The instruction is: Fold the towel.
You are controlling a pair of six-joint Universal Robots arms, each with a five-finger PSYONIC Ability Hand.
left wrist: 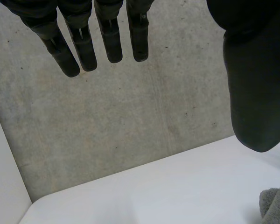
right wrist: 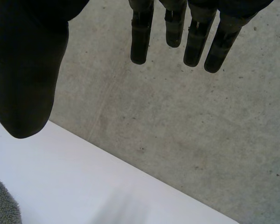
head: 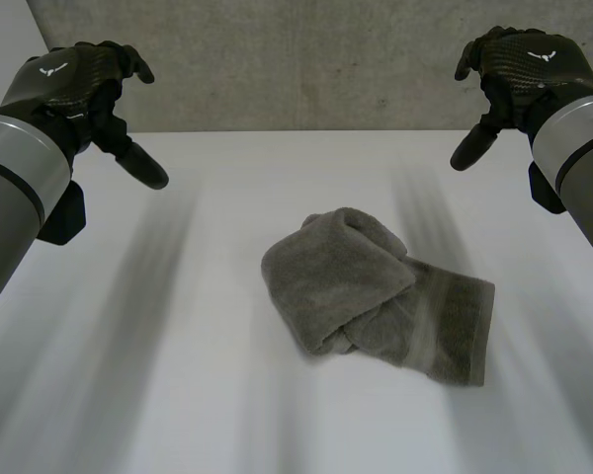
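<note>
Where the towel (head: 371, 291) bunches, folds hide most of its edges.

Both arms raised, left hand (head: 74, 84) & right hand (head: 519, 69) open, empty.

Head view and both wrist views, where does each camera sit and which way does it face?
Head view: between and behind the arms, looking down at the white table and crumpled grey terry towel; both arms, with the left hand and right hand held apart.
Left wrist view: on the left wrist, along the open palm toward the grey concrete wall; own fingers and thumb.
Right wrist view: mirrored, own open hand, same wall.
Shared: every view catches the towel; wrist views its edge.
</note>
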